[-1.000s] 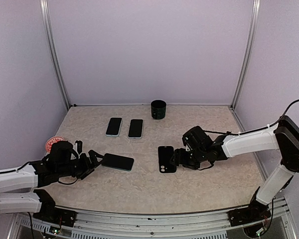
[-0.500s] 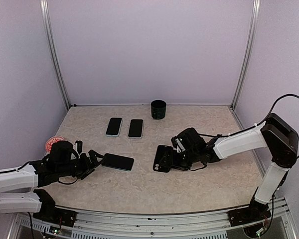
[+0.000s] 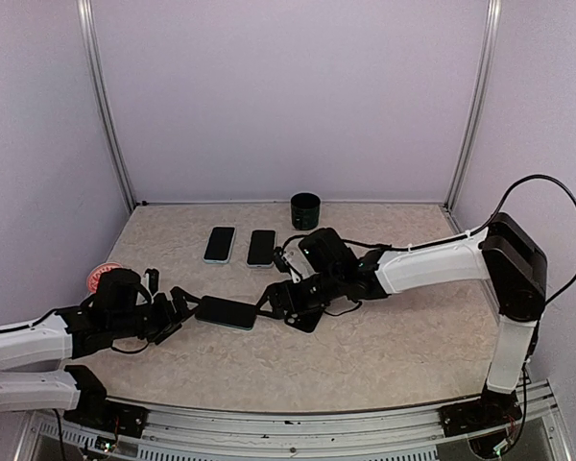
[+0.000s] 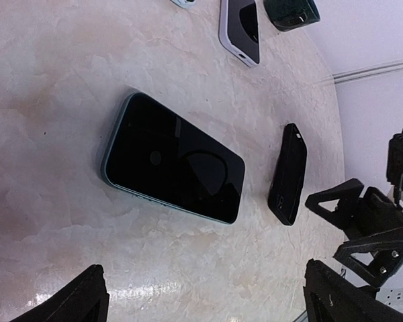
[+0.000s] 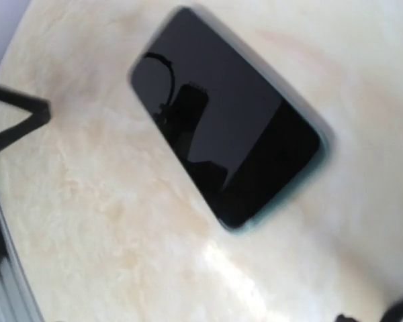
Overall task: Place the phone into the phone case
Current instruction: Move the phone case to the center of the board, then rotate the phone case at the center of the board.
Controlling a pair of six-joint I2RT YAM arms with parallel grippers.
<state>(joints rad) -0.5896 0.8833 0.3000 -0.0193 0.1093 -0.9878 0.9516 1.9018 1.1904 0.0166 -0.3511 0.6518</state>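
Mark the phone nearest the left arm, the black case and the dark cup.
phone (image 4: pixel 174 168), left wrist view, centre of its screen
black case (image 4: pixel 288 174), left wrist view, middle of its length
dark cup (image 3: pixel 305 211), top view, side wall

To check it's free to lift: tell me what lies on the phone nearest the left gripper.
Nothing: the phone has a bare dark screen, only reflections. It lies flat on the table, so its underside is hidden.

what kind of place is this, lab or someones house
Probably a robot lab booth, not a house: plain walls on metal posts, a marble-look tabletop, and a left arm and right arm mounted at its near edge.
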